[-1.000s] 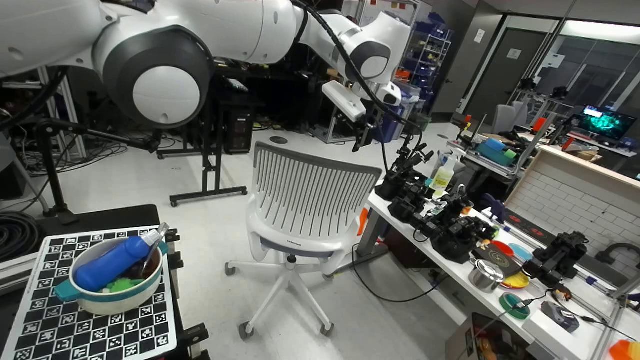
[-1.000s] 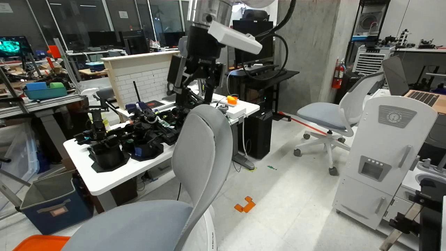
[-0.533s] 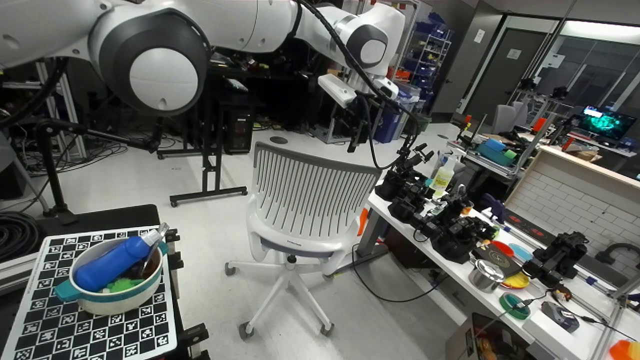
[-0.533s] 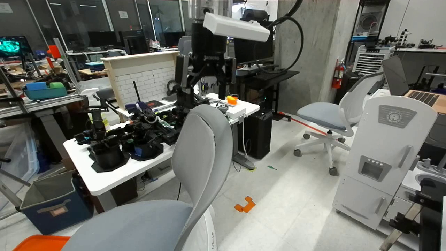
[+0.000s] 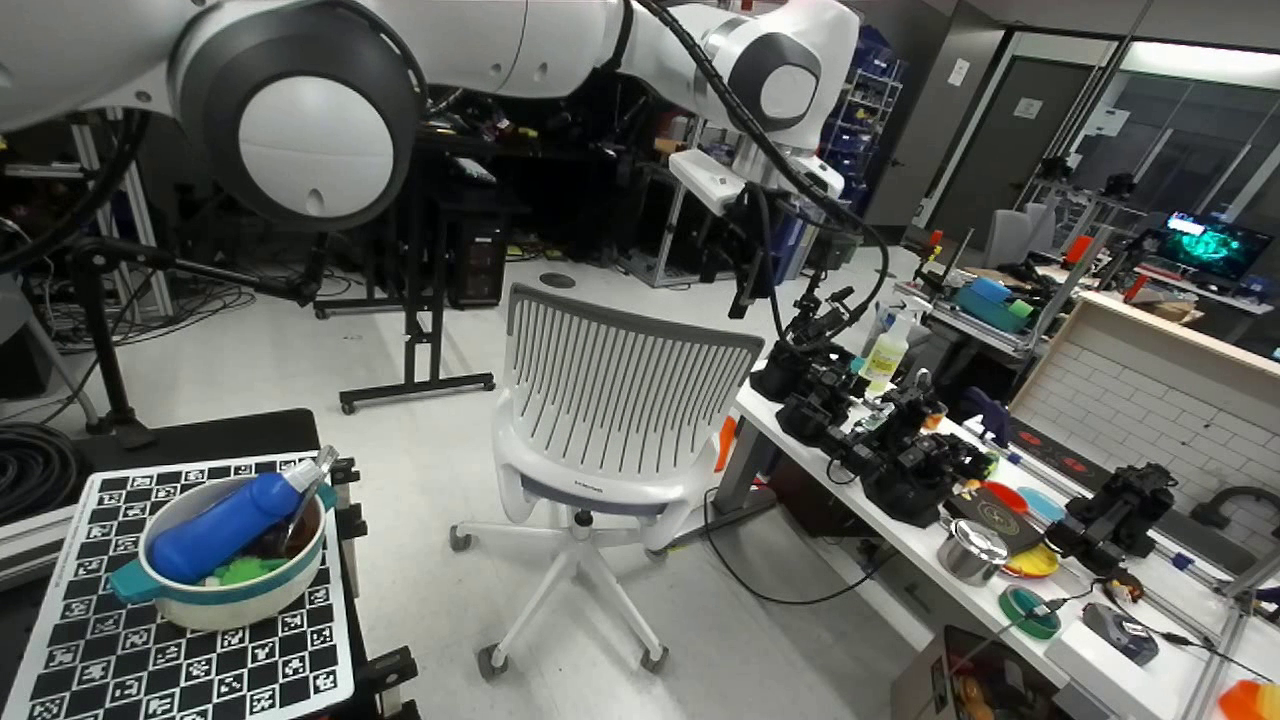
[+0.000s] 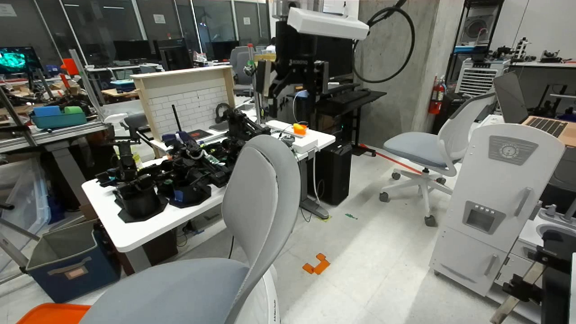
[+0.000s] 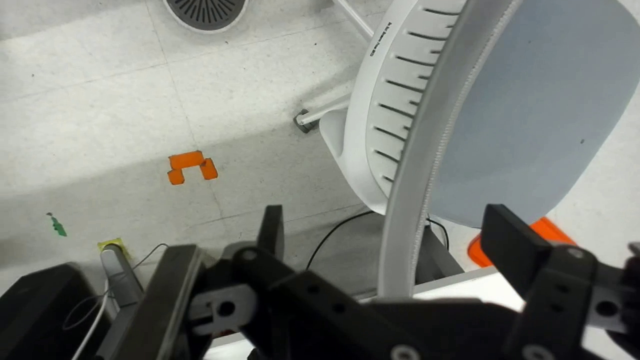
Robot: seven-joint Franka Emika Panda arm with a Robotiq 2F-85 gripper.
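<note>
My gripper (image 7: 384, 210) stands open in the wrist view, with its fingers (image 7: 515, 250) spread wide and nothing held between them. Beneath it, the top edge of a grey and white office chair (image 7: 425, 135) runs through the gap as seen from above, with its blue-grey seat to the right. In an exterior view the gripper (image 5: 728, 285) hangs beyond the chair's slatted back (image 5: 625, 390), apart from it as far as I can tell. Also in an exterior view, the gripper (image 6: 291, 110) points down, higher than the chair back (image 6: 261, 193).
A white table (image 6: 101, 207) bears several small black robot arms (image 6: 141, 202). A cream pot (image 5: 240, 605) holding a blue spray bottle (image 5: 225, 525) sits on a patterned board (image 5: 150, 690). A white toy fridge (image 6: 490, 180) and a fabric bin (image 6: 72, 265) stand on the floor.
The gripper has moved to the right in both exterior views and hangs more upright than a second ago. Its cable loop has swung along. The chair and other things have stayed put.
</note>
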